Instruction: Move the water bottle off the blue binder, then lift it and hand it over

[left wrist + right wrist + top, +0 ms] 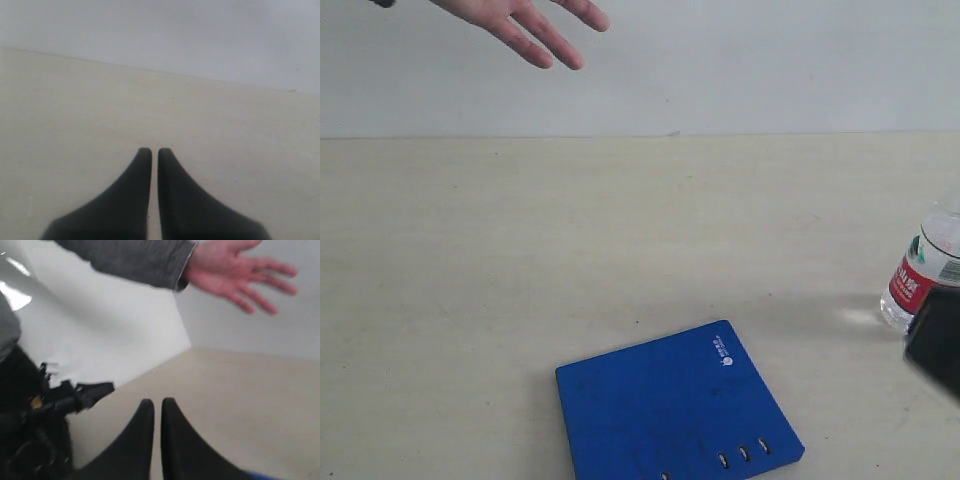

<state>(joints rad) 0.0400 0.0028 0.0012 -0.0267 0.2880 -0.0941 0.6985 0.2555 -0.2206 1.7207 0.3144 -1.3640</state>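
— Between the left jaws only a thin slit is seen and nothing is pinched. The right jaws are drawn just as nearly together, and nothing is held there either. What is met beyond them?

— Beyond the left jaws, only bare pale desk [75, 110]. Just past the right jaws, at the edge of the right wrist view, a sliver of the blue binder [670, 410] is judged to be caught, so that arm is taken as the nearer.

— And the water bottle [920, 275]?

— It is stood upright on the desk, well apart from the binder, at the right edge of the exterior view. It is just beside a dark part taken to be the right arm [938, 345]. The clearing step is judged done.

— How is the binder laid?

— Flat and askew, its spine edge with the oval slots [743, 454] turned toward the lower edge of the exterior view. A thin, stiff, matt cover is shown, faintly scuffed, so an edge grip would be called for. The bottle is clear ribbed plastic under a red and white label.

— Where is the handover awaited?

— An open hand [525, 25], grey-sleeved, is held out at the upper left, well apart from both things.
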